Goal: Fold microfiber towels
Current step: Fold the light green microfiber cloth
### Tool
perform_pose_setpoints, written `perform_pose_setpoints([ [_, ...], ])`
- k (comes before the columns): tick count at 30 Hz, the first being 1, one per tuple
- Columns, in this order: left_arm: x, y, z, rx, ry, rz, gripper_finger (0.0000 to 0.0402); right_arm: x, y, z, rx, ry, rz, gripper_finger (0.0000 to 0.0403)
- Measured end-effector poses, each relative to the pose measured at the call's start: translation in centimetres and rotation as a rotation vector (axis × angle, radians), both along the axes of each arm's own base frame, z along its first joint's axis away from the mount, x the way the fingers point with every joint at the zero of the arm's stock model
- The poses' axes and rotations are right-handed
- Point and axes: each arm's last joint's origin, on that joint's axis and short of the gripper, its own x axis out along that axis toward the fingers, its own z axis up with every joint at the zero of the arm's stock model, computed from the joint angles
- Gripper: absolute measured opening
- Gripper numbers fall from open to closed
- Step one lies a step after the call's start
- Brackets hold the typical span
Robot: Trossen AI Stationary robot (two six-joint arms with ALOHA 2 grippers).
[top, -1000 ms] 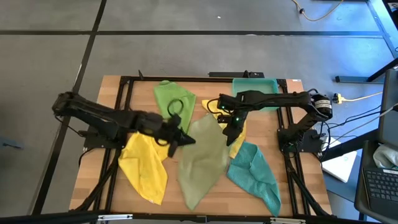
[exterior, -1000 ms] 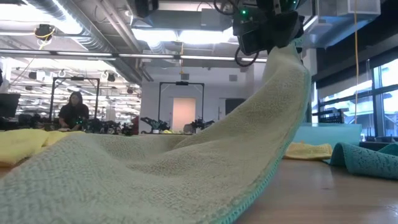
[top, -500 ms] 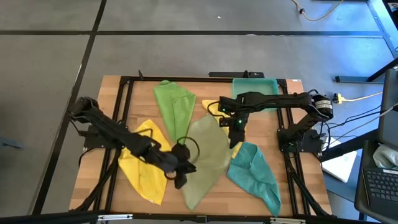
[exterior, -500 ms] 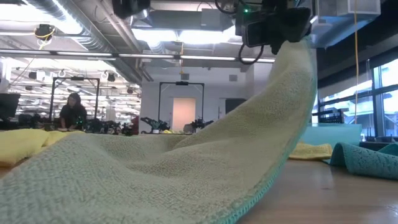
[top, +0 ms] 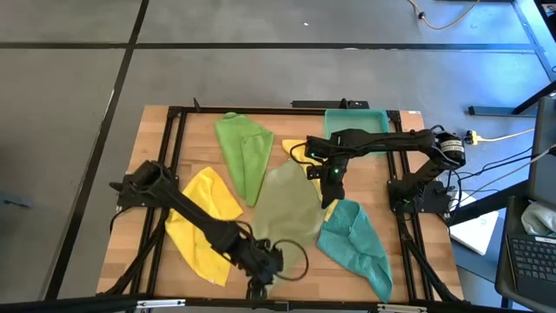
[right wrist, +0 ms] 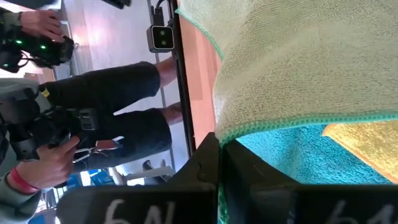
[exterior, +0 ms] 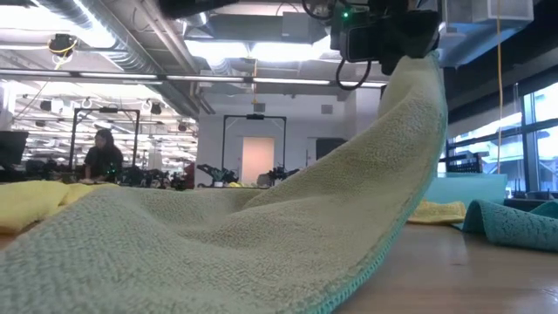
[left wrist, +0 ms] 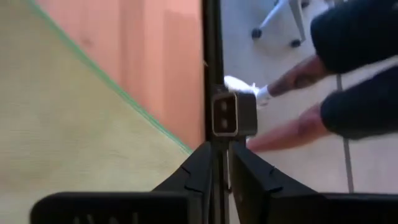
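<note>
Left arm has swung from the bench's middle down to its 6 o'clock edge; the left gripper (top: 263,280) now sits just past the near corner of the pale olive-green towel (top: 291,213). Its fingers (left wrist: 198,171) show only a slit between them, nothing in it; the towel edge lies beside them, not pinched.

Right gripper (top: 331,176) has held its place, up at the towel's 1 o'clock corner, fingers pressed together on that corner, hoisting it off the wooden bench (top: 191,139). From table height the cloth hangs from it in a long slope.

Step, as judged: spreading the olive towel flat ahead of the first fold. Next move likely calls for the left fingers to spread wider, come back over the near corner and pinch it.

Bright green towel (top: 241,149) at 12, yellow towel (top: 204,222) at 8, teal towel (top: 356,239) at 4, second yellow one (top: 300,155) partly under the right arm.

Teal plastic tray (top: 356,122) at 1 o'clock: contents cannot be told.
</note>
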Motion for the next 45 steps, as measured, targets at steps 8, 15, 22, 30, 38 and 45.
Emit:
perform_pose_setpoints([
  [8,-0.2,-3.1,-2.6,0.058,-0.07,-0.116,0.0129,0.0,0.2,0.0,-0.002,-0.005,0.012,0.0009],
  [15,-1.3,-3.6,-4.9,0.278,-0.037,-0.259,0.0176,0.1,1.0,0.0,-0.001,-0.004,0.038,0.0009],
  [22,-0.9,-4.1,-6.7,0.315,-0.056,-0.343,0.0179,0.1,1.8,0.0,0.0,-0.001,0.061,0.0009],
  [30,-0.6,-4.3,-8.7,0.37,-0.053,-0.419,0.0179,0.2,1.9,0.0,-0.002,-0.008,0.059,0.0009],
  [38,-0.5,-4.3,-9.5,0.453,-0.06,-0.38,0.0179,0.2,1.9,0.0,0.002,0.005,0.048,0.0009],
  [45,-0.3,-4.1,-10.0,0.476,-0.06,-0.36,0.0152,0.2,1.9,0.0,0.002,0.003,0.048,0.0009],
])
